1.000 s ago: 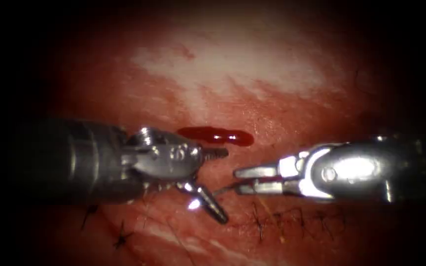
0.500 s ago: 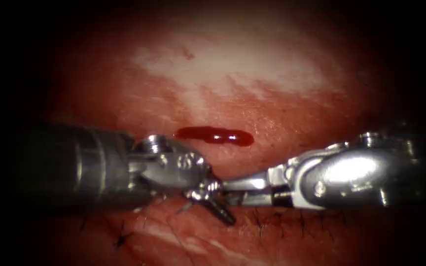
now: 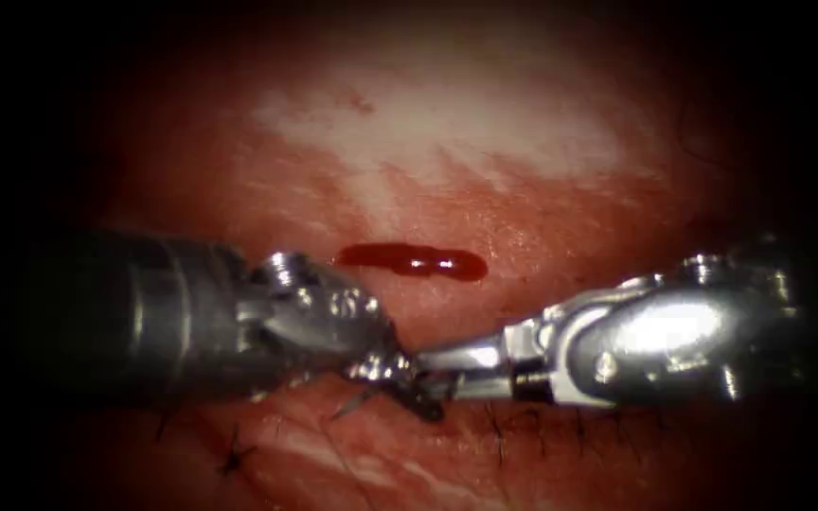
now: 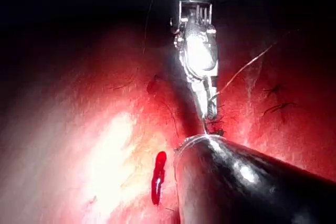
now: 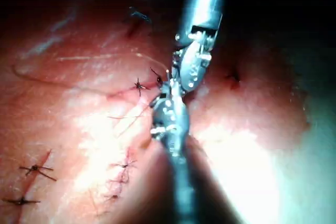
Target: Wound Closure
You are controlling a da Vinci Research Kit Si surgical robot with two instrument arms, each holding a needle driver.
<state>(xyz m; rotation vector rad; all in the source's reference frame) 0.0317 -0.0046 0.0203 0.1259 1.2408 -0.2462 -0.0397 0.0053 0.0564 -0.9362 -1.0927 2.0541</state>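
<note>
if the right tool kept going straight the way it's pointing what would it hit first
Most likely the left tool. The right tool points left across the endoscope view, and its tips already meet the left tool's jaws above the tissue. Depth is unclear, so actual contact is uncertain.

Pink-red tissue (image 3: 485, 142) with a pale whitish patch, dark red fluid (image 3: 411, 260), black thread (image 3: 235, 459) stitches

Left tool (image 3: 385, 364) tip touching right tool (image 3: 428, 364) tip; fluid (image 3: 412, 260) behind.

Red fluid (image 3: 414, 261) pools on the stitched tissue (image 3: 447, 142).
</note>
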